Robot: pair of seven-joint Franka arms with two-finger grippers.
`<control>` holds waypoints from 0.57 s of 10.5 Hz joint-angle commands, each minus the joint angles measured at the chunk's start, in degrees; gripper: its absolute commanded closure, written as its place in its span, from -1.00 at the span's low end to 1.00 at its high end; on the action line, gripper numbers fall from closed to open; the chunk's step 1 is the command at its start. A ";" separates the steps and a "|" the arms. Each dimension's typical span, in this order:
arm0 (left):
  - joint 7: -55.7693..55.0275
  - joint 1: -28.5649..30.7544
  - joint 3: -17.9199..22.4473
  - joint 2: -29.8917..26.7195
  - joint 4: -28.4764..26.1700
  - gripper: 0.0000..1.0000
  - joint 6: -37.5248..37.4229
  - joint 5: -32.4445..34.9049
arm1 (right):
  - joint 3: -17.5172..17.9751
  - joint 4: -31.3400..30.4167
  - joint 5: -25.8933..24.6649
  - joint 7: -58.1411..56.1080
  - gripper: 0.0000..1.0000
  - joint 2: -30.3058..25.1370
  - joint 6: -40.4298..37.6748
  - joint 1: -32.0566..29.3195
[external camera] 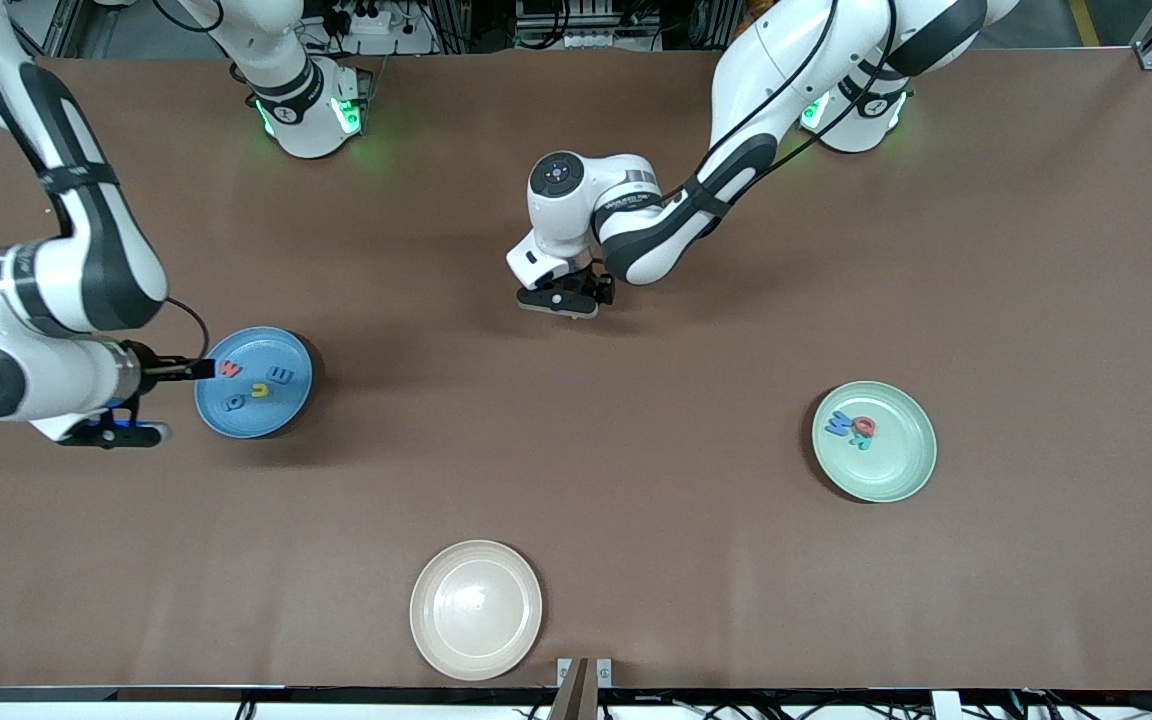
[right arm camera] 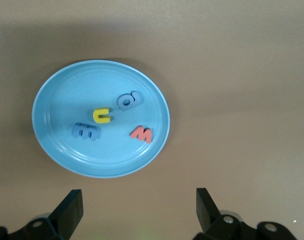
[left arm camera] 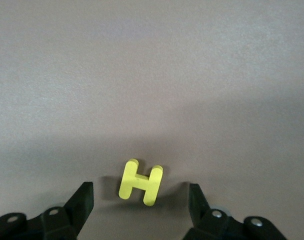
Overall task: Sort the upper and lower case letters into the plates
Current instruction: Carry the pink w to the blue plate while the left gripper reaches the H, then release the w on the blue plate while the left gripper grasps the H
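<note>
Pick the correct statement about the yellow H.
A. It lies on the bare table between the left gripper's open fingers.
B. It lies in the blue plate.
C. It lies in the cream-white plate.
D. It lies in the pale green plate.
A: the left wrist view shows the yellow H on the brown table, between the spread fingers of the left gripper.

Cream plate point(external camera: 476, 610) sits on the brown table point(external camera: 696, 560) — near the edge closest to the front camera, roughly mid-table between the two arms' ends. Upright, nothing in it — glossy inside, pale rim.
</note>
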 commanded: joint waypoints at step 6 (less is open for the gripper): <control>0.69 -0.46 0.43 0.41 0.29 -0.48 0.38 1.77 | 0.79 14.01 4.85 -1.40 -1.00 -0.87 -9.82 -3.41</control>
